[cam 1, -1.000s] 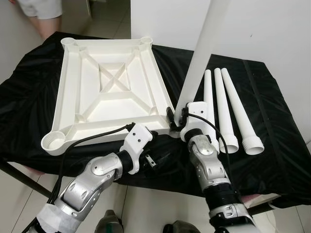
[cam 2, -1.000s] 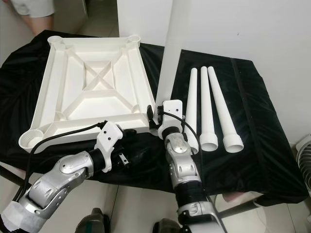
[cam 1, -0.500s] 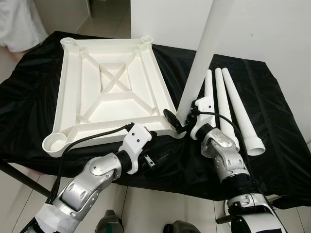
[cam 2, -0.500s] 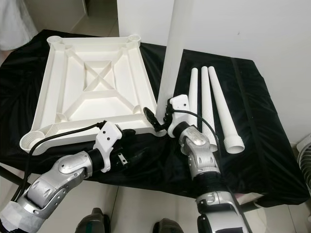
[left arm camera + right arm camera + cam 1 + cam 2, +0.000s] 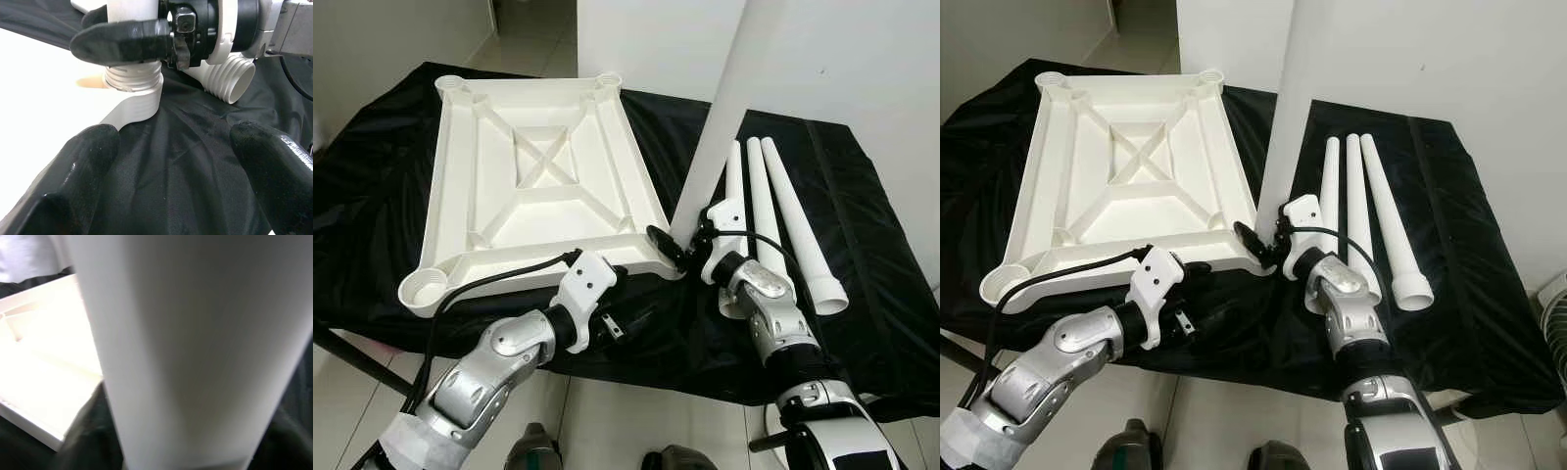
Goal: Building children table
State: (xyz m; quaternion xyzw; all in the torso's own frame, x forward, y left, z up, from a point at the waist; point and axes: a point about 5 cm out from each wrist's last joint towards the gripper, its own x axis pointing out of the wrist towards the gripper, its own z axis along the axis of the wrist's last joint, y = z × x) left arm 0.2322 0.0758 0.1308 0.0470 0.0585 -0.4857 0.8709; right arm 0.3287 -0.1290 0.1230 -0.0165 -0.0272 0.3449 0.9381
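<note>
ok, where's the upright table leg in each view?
Left eye: upright leg, right of centre, base at tabletop corner socket.
Right eye: leg, centre.
Left wrist: threaded base entering socket.
Right wrist: leg, close up.
Shared landmark: right hand at its base.

Upright leg [image 5: 715, 127] blocks the gap — tabletop [image 5: 524, 176] left, spare legs [image 5: 773, 211] right.

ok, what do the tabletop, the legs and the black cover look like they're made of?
White ribbed square tabletop: looks like moulded plastic, semi-matte; cast ribs and round corner sockets suggest it.
White tapered table legs: likely the same plastic; hollow ends with moulded threads, smooth with a slight sheen.
Black cover: thin woven fabric, faintly shiny; it wrinkles and drapes over the edges.
Right pincer holds the upright leg.
</note>
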